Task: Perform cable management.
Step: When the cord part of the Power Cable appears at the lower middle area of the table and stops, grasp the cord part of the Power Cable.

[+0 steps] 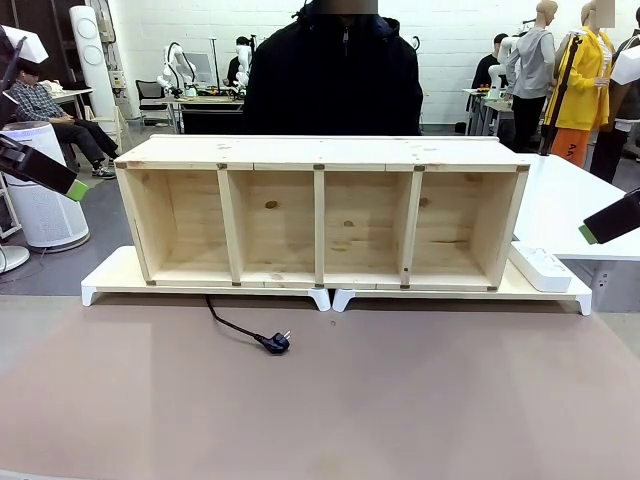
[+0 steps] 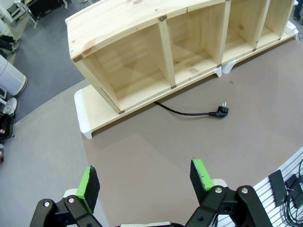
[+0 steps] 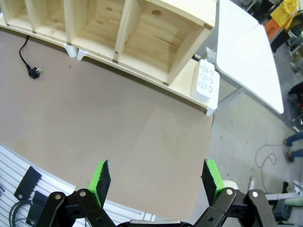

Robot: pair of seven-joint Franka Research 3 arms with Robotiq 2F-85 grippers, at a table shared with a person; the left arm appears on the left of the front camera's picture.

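On the matte brown worktop, one thin black cable curves out from under a white riser and ends in a two-pin plug. Behind it stand one pine shelf with four compartments and one white power strip. The left pincer and right pincer are both spread.

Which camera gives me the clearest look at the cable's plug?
Left wrist view: the plug lies unobstructed, both pins visible. Front view shows the plug smaller; right wrist view shows it tiny near the top-left corner.
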